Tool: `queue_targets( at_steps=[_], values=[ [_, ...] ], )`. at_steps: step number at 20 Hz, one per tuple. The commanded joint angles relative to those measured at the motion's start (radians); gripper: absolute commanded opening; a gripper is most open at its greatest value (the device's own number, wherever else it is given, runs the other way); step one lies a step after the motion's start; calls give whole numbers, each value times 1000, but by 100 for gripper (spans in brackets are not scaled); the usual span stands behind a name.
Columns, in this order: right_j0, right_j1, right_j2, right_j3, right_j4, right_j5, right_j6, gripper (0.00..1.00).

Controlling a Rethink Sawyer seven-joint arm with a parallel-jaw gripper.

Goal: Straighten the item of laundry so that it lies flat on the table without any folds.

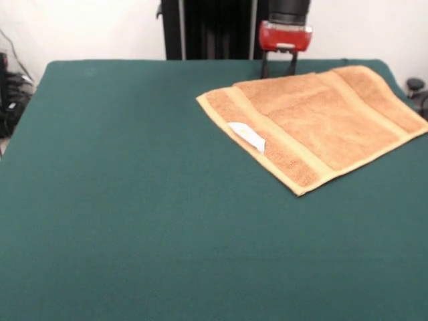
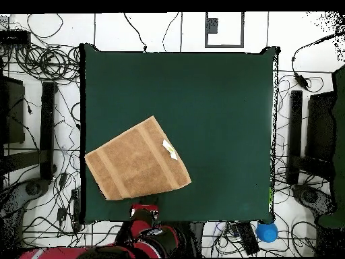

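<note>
So, near side of the tabletop (image 1: 134, 221) in the front view is bare dark green cover, same across the whole left half. The towel (image 1: 321, 124) sits in the far right quarter, rotated so one corner points toward the near side and another toward the left. It lies mostly spread out, its far edge folded under; flat woven bands run near two opposite edges. A small white label (image 1: 247, 136) lies on top of the band by its near-left edge, flipped onto the terry. The towel's right corner reaches the tabletop's right edge or close to it.

Overhead view agrees: towel (image 2: 137, 159) near the robot-side edge of the tabletop (image 2: 222, 108), in the corner region at picture left, label (image 2: 170, 149) on the edge facing the table's middle.

Behind the towel, at the far edge, the gripper (image 1: 279, 65) hangs below its red housing. Two dark fingers (image 1: 265, 65) point down, standing apart with a clear gap between them, holding nothing. Tips sit just beyond the towel's far edge; contact with the cloth or tabletop can't be determined. Overhead, the gripper (image 2: 143, 210) shows at the table's edge just past the towel.
</note>
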Motion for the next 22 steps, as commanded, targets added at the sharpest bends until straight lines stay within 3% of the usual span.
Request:
queue_targets(
  at_steps=[1, 8, 13, 18, 22],
  values=[
    [-92, 280, 32, -442, 286, -443, 133, 100],
    [-127, 320, 48, -480, 239, -537, 37, 100],
    [-171, 287, 94, -460, 217, -396, 57, 100],
    [-196, 298, 120, -446, 224, -426, 71, 100],
    [-207, 298, 122, -461, 193, -336, 44, 100]
  ],
)
